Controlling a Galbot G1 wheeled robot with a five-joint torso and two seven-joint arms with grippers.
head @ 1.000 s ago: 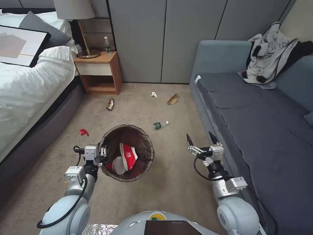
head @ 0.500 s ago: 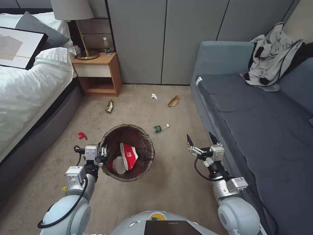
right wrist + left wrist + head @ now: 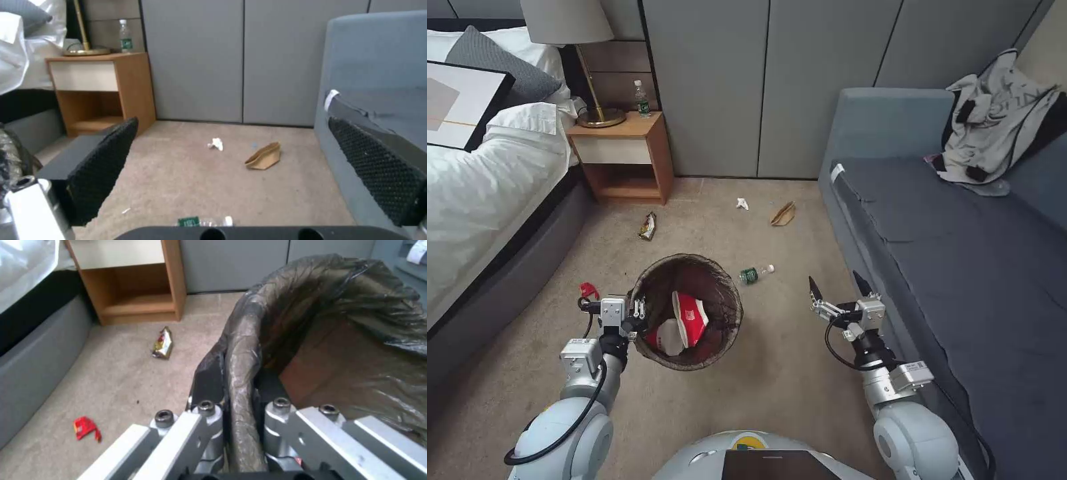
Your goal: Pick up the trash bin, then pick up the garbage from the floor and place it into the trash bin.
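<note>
Left pincer [image 3: 639,313] clamped on trash bin [image 3: 688,313] rim, bin lifted; right pincer [image 3: 836,288] spread wide, holding nothing, right of bottle [image 3: 755,273].

One trash bin [image 3: 688,313], holding two crushed red-and-white cups [image 3: 690,318]. On the carpet: one snack wrapper [image 3: 648,226], one red scrap [image 3: 587,289], one white tissue [image 3: 742,203], one brown paper bag [image 3: 783,214], one small plastic bottle [image 3: 754,273]. One more bottle [image 3: 641,99] upright on one nightstand [image 3: 620,157], beside one lamp [image 3: 570,40]. One bed [image 3: 487,180], one sofa [image 3: 960,247], two grippers.
</note>
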